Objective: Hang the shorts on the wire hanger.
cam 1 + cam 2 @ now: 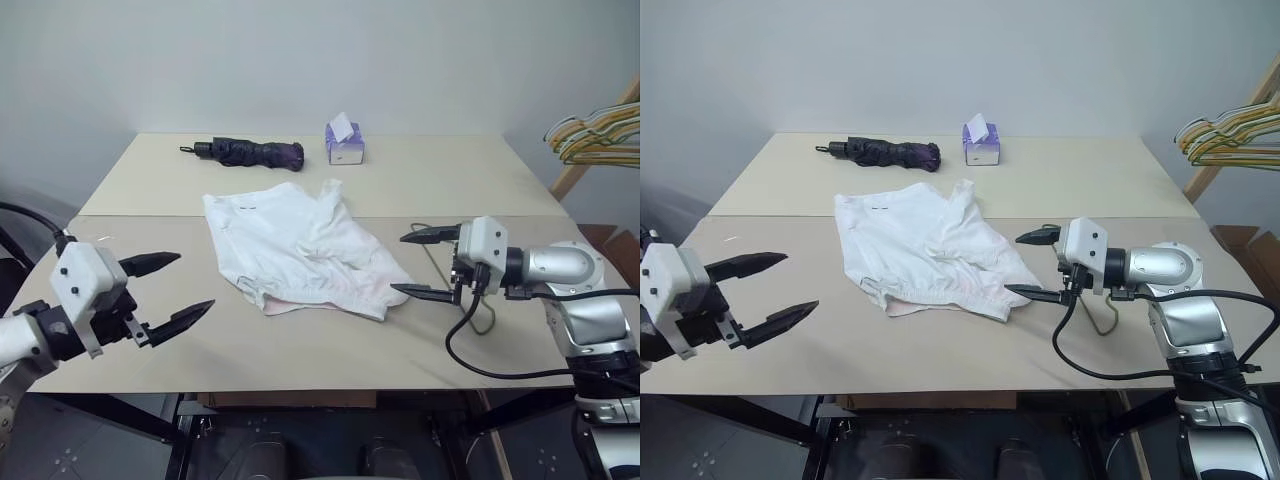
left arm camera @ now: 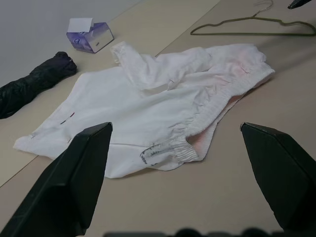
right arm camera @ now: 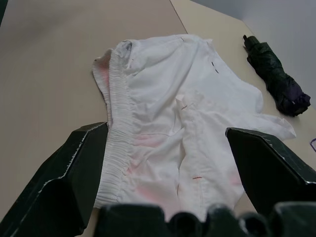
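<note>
The white wrinkled shorts [image 1: 300,245] lie spread on the beige table [image 1: 450,180], with pinkish lining showing at the waistband nearest me. The thin olive wire hanger [image 2: 252,20] lies flat on the table just right of the shorts, partly hidden behind my right gripper in the eye views. My right gripper [image 1: 398,263] hovers open at the shorts' right edge, pointing left, nothing between its fingers. Low at the near left, my left gripper [image 1: 195,282] is open and empty, clear of the shorts and pointing toward them.
A folded dark umbrella [image 1: 255,152] and a purple tissue box [image 1: 344,143] sit at the back of the table. Several coloured hangers [image 1: 595,135] hang on a wooden rack at the far right. A black cable loops below my right wrist.
</note>
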Tool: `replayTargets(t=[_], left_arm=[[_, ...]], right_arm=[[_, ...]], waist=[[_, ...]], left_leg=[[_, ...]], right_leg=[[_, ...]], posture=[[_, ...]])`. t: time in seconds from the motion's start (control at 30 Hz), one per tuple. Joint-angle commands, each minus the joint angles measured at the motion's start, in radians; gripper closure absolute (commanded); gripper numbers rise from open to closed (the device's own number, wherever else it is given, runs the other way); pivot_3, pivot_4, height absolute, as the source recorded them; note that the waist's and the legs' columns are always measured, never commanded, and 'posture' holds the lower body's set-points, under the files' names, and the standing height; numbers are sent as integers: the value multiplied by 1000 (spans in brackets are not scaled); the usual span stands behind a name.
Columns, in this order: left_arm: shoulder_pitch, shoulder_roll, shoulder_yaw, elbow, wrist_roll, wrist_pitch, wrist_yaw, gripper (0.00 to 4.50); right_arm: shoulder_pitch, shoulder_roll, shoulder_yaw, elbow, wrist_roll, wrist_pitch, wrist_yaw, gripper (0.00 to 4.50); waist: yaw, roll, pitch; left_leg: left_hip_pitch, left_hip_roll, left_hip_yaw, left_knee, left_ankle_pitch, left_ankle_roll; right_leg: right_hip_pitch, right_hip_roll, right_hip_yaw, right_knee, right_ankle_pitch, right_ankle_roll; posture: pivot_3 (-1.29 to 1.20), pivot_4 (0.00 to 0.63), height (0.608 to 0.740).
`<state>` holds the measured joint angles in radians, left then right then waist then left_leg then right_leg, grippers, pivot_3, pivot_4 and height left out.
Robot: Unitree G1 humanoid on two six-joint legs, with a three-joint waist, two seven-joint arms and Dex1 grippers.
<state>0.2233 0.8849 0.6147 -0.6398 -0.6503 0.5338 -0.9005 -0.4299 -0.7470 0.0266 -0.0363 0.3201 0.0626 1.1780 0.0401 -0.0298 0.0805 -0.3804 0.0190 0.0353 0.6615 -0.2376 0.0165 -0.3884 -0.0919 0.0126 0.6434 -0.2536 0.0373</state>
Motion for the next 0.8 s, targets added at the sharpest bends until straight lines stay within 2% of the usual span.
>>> replayTargets(t=[0.03, 0.37, 0.53, 0.63, 0.7, 0.8], left_arm=[[-27, 4, 12, -4, -2, -20, 10, 0], [-31, 14, -13, -13, 1, -7, 9, 0], [-8, -10, -38, -39, 13, -18, 21, 0], [14, -18, -46, -54, 16, -25, 14, 0], [11, -17, -54, -53, 14, -25, 15, 0], [5, -9, -65, -48, 15, -25, 7, 0]], right_arm=[[-2, -16, -33, -26, 11, -16, 2, 48], [14, -25, -28, -38, 7, -35, 15, 48], [22, -64, 12, -13, -75, -179, 74, 48], [71, -130, 35, -18, -126, -298, 142, 48], [98, -160, 54, -3, -207, -385, 120, 48], [100, -141, 72, 39, -331, -431, 5, 48]], waist=[[0, 0, 0], [0, 0, 0], [-1, 0, 0], [0, 0, 0], [-1, 0, 0], [-8, 0, 0]], left_leg=[[0, 0, 0, 0, 0, 0], [0, 0, 0, 0, 0, 0], [0, 0, 1, 0, 0, 0], [-1, 0, 1, 0, 0, 0], [-1, 0, 2, 0, 0, 0], [0, 0, 4, 0, 0, 0]], right_leg=[[0, 0, 0, 0, 0, 0], [0, 0, 0, 0, 0, 0], [0, 0, 0, -1, 0, 0], [0, 0, 0, -1, 0, 0], [0, 0, -1, -2, 0, 0], [0, 0, 0, -1, 0, 0]], posture=[[126, 22, 740], [128, 26, 740], [106, 32, 740], [93, 40, 740], [86, 47, 740], [75, 57, 740]])
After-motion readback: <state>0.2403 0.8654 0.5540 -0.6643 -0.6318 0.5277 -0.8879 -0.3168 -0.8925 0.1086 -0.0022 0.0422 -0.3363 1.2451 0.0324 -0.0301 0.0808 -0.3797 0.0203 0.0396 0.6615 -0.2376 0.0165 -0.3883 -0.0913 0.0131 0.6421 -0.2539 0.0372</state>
